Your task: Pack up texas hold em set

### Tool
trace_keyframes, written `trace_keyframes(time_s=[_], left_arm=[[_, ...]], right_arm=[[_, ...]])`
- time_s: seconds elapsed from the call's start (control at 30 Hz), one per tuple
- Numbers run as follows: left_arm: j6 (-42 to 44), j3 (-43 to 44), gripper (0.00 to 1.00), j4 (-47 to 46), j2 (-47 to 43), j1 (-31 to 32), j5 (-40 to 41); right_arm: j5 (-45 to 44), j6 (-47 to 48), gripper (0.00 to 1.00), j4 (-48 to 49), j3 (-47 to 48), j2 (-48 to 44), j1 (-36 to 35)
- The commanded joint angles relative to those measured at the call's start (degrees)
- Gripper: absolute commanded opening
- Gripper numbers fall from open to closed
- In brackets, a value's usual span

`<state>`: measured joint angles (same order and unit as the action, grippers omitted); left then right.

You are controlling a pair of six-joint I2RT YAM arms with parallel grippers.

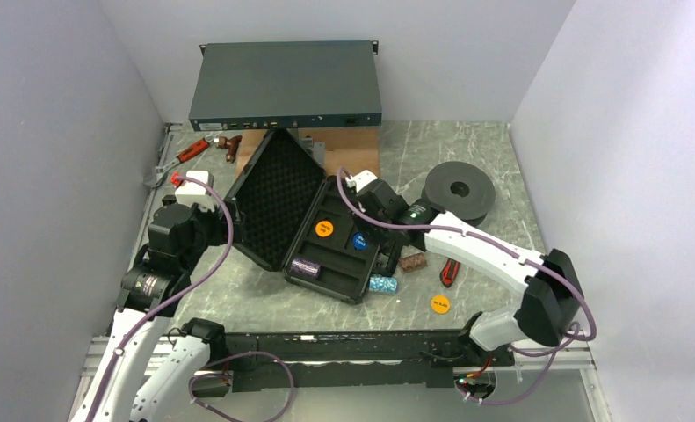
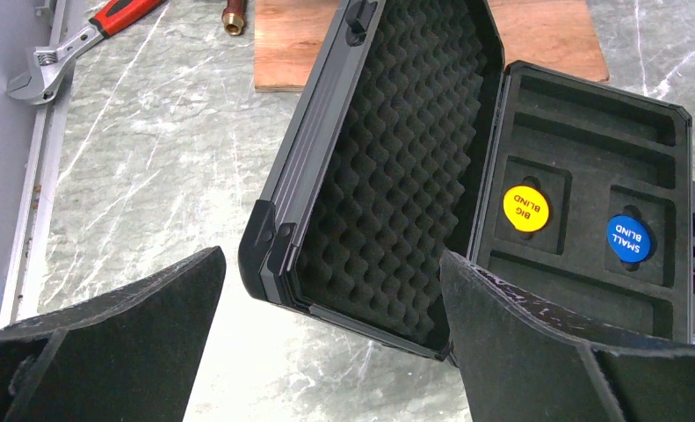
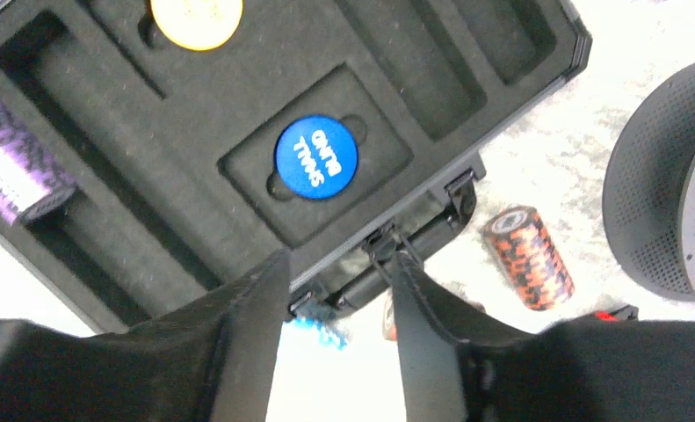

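The black case (image 1: pixel 343 264) lies open, its foam lid (image 1: pixel 273 198) raised to the left. In its tray sit a yellow-orange disc (image 1: pixel 324 229), a blue disc (image 1: pixel 360 241) and a purple chip roll (image 1: pixel 305 267). A teal roll (image 1: pixel 383 285), a brown roll (image 1: pixel 412 261) and an orange disc (image 1: pixel 440 304) lie on the table to its right. My left gripper (image 2: pixel 330 258) is open and empty at the lid's (image 2: pixel 396 176) near corner. My right gripper (image 3: pixel 339 262) is open over the case's handle edge (image 3: pixel 414 237), near the blue disc (image 3: pixel 316 157) and brown roll (image 3: pixel 528 257).
A big grey rack unit (image 1: pixel 286 85) stands at the back, with a wood board (image 1: pixel 264 145) in front of it. A red-handled wrench (image 1: pixel 178 163) lies far left. A black round weight (image 1: pixel 457 189) and a red-black tool (image 1: pixel 450 272) are right of the case.
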<state>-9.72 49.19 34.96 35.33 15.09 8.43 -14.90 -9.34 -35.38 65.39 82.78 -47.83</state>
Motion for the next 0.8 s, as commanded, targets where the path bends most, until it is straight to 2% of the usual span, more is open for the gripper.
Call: trace_keyframes(time_s=[0.0, 0.17, 0.3, 0.47, 0.77], left_arm=[[0.62, 0.12, 0.99, -1.30, -0.61, 0.20, 0.31], [0.62, 0.19, 0.99, -1.39, -0.76, -0.04, -0.01], [0.56, 0.05, 0.99, -1.45, -0.79, -0.24, -0.08], [0.53, -0.01, 0.99, -1.45, -0.79, -0.33, -0.14], [0.49, -0.06, 0.99, -1.65, -1.11, -0.28, -0.95]], right_arm=[[4.61, -2.85, 0.54, -3.89, -2.28, -5.81, -0.24], [21.83, 1.95, 0.65, -5.34, -4.10, -9.45, -2.14], [19.91, 5.54, 0.70, -8.06, -3.56, -8.01, -7.19], [16.98, 7.36, 0.72, -8.89, -3.88, -6.00, -9.32], [20.65, 17.08, 0.77, -8.37, -10.92, -10.99, -10.76]])
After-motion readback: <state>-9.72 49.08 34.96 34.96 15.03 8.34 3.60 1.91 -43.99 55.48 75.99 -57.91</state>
